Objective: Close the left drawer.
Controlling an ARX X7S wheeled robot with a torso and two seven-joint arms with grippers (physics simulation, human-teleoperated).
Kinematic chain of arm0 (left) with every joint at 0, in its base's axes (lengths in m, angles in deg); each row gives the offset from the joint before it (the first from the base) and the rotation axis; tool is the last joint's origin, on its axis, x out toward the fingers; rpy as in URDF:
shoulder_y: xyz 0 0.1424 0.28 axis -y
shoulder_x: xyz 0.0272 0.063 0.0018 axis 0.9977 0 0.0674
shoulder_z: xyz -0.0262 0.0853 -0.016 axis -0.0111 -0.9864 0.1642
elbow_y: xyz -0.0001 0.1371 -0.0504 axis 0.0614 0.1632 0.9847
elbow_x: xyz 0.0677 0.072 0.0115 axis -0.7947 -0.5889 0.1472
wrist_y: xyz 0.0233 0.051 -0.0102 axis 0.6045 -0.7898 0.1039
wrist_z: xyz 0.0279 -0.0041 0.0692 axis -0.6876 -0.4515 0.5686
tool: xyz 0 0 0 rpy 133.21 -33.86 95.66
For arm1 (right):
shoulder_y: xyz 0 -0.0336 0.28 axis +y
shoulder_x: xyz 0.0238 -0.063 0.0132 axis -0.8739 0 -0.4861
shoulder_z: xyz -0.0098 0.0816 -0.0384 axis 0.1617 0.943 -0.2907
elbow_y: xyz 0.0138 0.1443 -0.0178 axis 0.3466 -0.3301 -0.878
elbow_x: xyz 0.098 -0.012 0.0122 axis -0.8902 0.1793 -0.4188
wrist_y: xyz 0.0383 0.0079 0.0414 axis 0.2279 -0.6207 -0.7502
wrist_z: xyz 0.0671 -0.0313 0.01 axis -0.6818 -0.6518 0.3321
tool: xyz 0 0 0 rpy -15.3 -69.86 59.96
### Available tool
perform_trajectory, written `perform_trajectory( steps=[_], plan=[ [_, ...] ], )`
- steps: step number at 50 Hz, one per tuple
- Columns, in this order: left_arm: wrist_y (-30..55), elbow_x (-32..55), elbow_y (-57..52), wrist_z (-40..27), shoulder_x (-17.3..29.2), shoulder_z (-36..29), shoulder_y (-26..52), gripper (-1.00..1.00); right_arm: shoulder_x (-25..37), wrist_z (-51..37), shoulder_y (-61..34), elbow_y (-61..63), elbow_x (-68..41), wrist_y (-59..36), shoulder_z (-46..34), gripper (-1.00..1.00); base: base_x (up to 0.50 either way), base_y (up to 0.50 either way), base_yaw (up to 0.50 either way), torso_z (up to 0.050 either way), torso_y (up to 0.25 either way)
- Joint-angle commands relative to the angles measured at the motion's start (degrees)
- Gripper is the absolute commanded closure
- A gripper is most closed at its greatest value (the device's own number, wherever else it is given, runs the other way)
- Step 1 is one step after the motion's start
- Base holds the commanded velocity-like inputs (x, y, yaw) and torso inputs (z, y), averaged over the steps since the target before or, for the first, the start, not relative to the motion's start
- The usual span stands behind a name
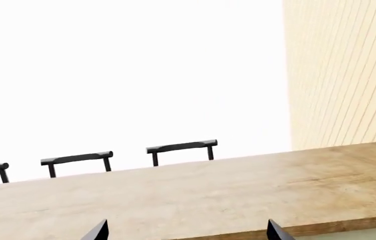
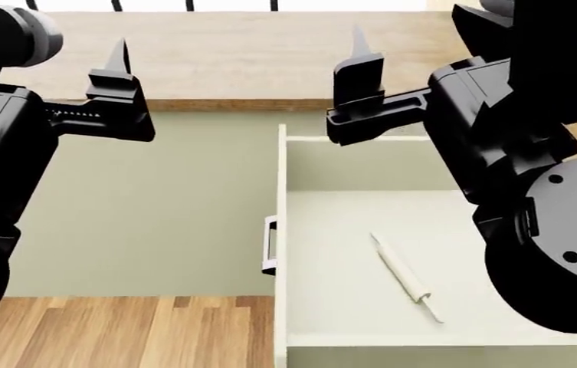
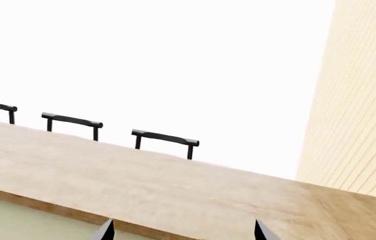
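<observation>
The wide, shallow pale cream-green left drawer [image 2: 349, 230] stands pulled fully out below the front edge of the light wooden counter [image 2: 237, 69]. A pale rolling pin [image 2: 407, 276] lies inside it. The black left gripper [image 2: 114, 80] and black right gripper [image 2: 365, 84] hover above that edge, fingers spread, holding nothing.

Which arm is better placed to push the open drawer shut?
Probably the left. The drawer opens toward its side, handle facing it; the left gripper hangs there, the right gripper behind the front.
</observation>
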Motion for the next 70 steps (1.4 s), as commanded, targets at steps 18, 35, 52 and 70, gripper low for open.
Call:
perform_trajectory(
  steps=[18,35,52,70],
  plan=[
    [-0.95,-0.33,0.09,0.12,0.46,-0.97,-0.10,-1.00,0.32,-0.57,0.66,-0.25,-0.11,1.49,-0.38,-1.00,0.14,0.19,0.00,0.000,0.000],
    [-1.63,-0.62,0.34,0.33,0.78,-1.35,-0.23,-1.00,0.60,-0.39,0.41,-0.36,0.53,1.50,-1.35,-1.00,0.29,0.00,0.00,0.000,0.000],
    [-2.01,0.00,0.34,-0.17,1.25,-1.51,-0.02,-1.00,0.69,-0.76,0.50,-0.64,-0.23,2.04,-1.79,-1.00,0.15,0.00,0.00,0.000,0.000],
    [-2.56,-0.06,0.30,-0.11,1.61,-1.92,-0.08,-1.00,0.97,0.15,0.38,0.09,1.53,3.22,-1.64,-1.00,0.05,0.11,0.00,0.000,0.000]
  ],
)
